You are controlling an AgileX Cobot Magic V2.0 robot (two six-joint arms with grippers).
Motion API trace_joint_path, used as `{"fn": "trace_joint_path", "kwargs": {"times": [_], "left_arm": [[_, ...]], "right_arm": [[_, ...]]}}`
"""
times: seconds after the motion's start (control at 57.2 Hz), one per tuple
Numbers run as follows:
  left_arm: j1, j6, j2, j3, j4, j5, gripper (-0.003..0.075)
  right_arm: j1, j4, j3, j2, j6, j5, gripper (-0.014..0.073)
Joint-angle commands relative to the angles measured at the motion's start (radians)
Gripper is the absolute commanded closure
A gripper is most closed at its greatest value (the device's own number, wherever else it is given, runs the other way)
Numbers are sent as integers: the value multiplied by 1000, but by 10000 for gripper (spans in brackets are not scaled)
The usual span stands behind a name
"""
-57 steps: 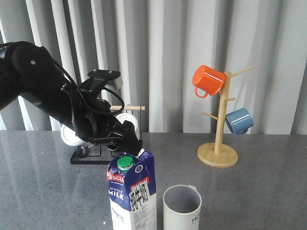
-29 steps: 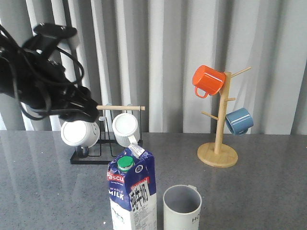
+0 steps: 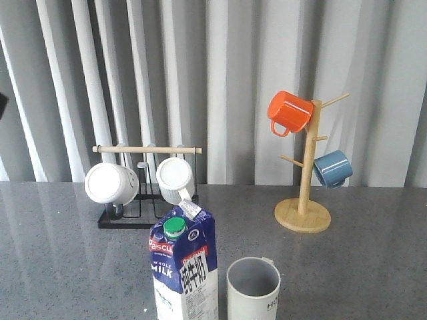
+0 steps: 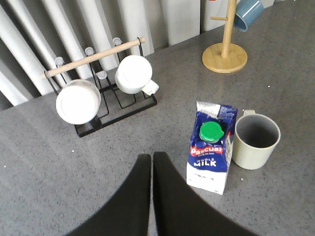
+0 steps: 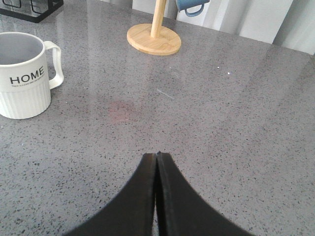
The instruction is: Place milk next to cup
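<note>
Though standing upright just beside cup point(image 4: 256, 141), milk point(image 4: 211, 146) likely heavy, slick-sided, crushable: grip mid-body. Left claw point(image 4: 152, 160), right claw point(image 5: 157, 157): both pressed together, empty.

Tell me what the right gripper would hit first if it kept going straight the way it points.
Probably nothing: the right gripper faces bare table; the cup sits well aside.

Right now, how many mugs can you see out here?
5: two white mugs on the black rack, an orange mug and a blue mug on the wooden tree, and the HOME cup beside the milk.
</note>
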Motion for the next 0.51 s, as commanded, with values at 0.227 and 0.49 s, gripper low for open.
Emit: {"fn": "trace_joint_path", "kwargs": {"times": [0.227, 0.49], "left_arm": [[-5, -87, -344, 418, 61, -83, 728], [-5, -81, -525, 609, 107, -83, 728]], "right_arm": [[-3, -12, -27, 5, -7, -66, 603], [-3, -12, -27, 5, -7, -66, 603]]}}
